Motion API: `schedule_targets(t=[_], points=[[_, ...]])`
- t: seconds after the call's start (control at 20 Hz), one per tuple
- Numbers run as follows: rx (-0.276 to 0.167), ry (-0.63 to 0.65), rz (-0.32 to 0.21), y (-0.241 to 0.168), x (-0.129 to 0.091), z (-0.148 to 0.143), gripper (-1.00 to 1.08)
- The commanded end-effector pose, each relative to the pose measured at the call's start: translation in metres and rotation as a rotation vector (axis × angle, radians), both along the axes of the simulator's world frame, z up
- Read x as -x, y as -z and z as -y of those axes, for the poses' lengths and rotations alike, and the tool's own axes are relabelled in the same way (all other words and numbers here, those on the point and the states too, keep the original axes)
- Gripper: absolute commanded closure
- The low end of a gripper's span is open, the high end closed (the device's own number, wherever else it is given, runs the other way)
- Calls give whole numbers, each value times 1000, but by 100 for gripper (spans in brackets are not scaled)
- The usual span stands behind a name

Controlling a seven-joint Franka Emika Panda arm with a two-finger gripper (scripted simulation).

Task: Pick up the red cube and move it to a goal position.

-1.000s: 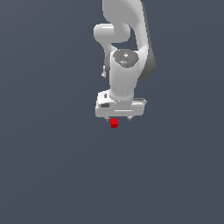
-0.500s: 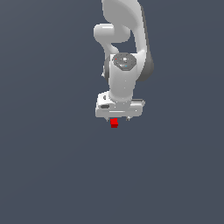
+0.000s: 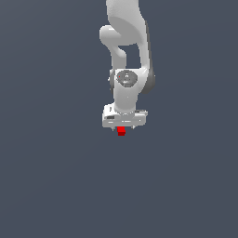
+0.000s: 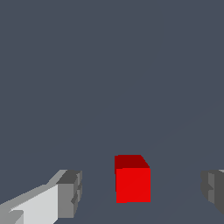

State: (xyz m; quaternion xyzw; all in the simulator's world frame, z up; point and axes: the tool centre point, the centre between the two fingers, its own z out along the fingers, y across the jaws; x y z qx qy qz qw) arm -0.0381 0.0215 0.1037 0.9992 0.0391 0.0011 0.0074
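- One relation governs my next command: the red cube (image 4: 133, 181) sits below the gap between the two fingers, with open floor showing on each side of it in the wrist view.
- Gripper (image 4: 142, 190) is spread wide; neither pad touches the cube. One fingertip (image 4: 70, 194) stands visibly closer to the cube than the other fingertip (image 4: 213, 189), so I read the cube as somewhat off-centre below the gap.
- From the exterior view, the gripper (image 3: 123, 127) hangs pointing straight down below the arm, and the red cube (image 3: 122, 132) peeks out just beneath the white hand body, resting on the plain dark floor (image 3: 56, 186).
- Cube faces look roughly square to the fingers in the wrist view, no obvious twist; it has no long axis, so I judge no wrist rotation is needed.
- Height: the fingertips are still above the cube.
- Judgement: the step in hand is still lowering the open gripper to the cube. The nearer finger should meet the cube first and may nudge it sideways before the pinch settles.
- No goal marker is visible in either view, so I cannot tell which way the carry must go.
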Motion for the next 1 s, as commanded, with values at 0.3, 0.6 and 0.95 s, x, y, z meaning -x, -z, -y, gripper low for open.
schedule_targets(t=[0.3,0.6,0.95], points=[[-10,-16,-2,57,28,6,-92],[-14,-22,-3,79,38,9,-92],[-15,-23,-3,84,39,9,108]])
